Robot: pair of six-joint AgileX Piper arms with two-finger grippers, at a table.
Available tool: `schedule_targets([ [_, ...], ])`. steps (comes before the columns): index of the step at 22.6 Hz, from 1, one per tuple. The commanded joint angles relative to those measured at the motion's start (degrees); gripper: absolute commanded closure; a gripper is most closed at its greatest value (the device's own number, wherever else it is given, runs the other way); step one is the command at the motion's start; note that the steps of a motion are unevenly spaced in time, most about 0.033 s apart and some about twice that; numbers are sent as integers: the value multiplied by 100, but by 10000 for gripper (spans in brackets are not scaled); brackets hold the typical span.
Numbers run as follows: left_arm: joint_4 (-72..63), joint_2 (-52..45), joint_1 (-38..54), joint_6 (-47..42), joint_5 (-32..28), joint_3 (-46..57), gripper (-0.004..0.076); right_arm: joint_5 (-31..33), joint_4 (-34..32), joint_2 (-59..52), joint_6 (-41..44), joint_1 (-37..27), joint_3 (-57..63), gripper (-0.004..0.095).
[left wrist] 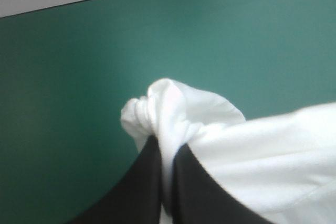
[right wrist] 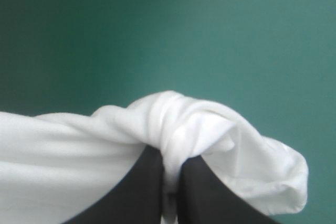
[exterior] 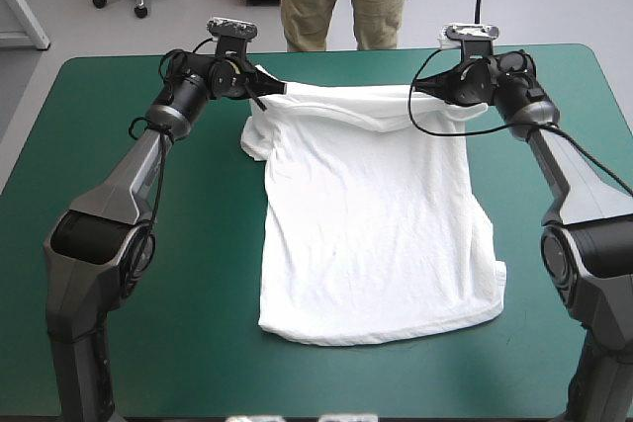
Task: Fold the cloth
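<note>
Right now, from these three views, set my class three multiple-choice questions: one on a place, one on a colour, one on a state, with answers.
1. Where do the left end effector and right end effector grip the T-shirt?
A. Its near edge
B. Its far corners
C. Its middle

2. What colour is the cover?
A. Teal-green
B. Brown
C. White

3. How does the T-shirt lie?
A. In a crumpled heap
B. As a folded bundle
C. Mostly spread flat, far edge lifted

Answers:
1 B, the high view shows each arm at a far corner.
2 A, it shows teal-green around the T-shirt.
3 C, the body lies flat while the far edge is held up between the end effectors.
</note>
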Motion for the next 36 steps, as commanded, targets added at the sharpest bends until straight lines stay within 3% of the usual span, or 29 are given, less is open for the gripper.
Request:
schedule_targets([
  [1, 105, -197, 52, -56, -678, -216, 718, -328, 9, -128, -332, -40, -394, 872],
  [2, 249, -90, 52, 129, -754, -205, 629, -311, 222, -47, -649, -40, -406, 730],
  [3, 221, -75, 52, 241, -742, -205, 571, -296, 351, -38, -759, -40, -406, 651],
  [4, 157, -48, 52, 276, -534, -205, 390, -296, 553, -12, -813, -56, -406, 445],
  [6, 66, -166, 52, 165, -54, -216, 203, -149, 577, -24, -685, -54, -434, 295],
  [7, -20, -274, 52, 165, 184, -216, 157, 53, 510, -60, -685, -54, -467, 283],
  [11, -146, -1096, 52, 457, 876, -216, 206, 1142, 494, -646, -899, -202, -452, 381],
  [16, -292, -2041, 52, 607, 1739, 254, 244, 1729, 585, -1485, -1061, -376, -317, 399],
  [23, -552, -3900, 29, 608, 1837, 2049, 269, 1955, 453, -3030, -1156, -387, 1206, 399],
  [29, -516, -4803, -430, 582, 2208, 2995, 270, 1964, 333, -3990, -1127, -387, 2151, 399],
  [32, -448, -4883, -866, -159, 2910, 3073, 270, 2045, 222, -4410, -1023, -387, 2436, 399],
  [36, -163, -4883, -1643, -1052, 2928, 3301, 270, 2291, 222, -4572, -977, -387, 2435, 399],
])
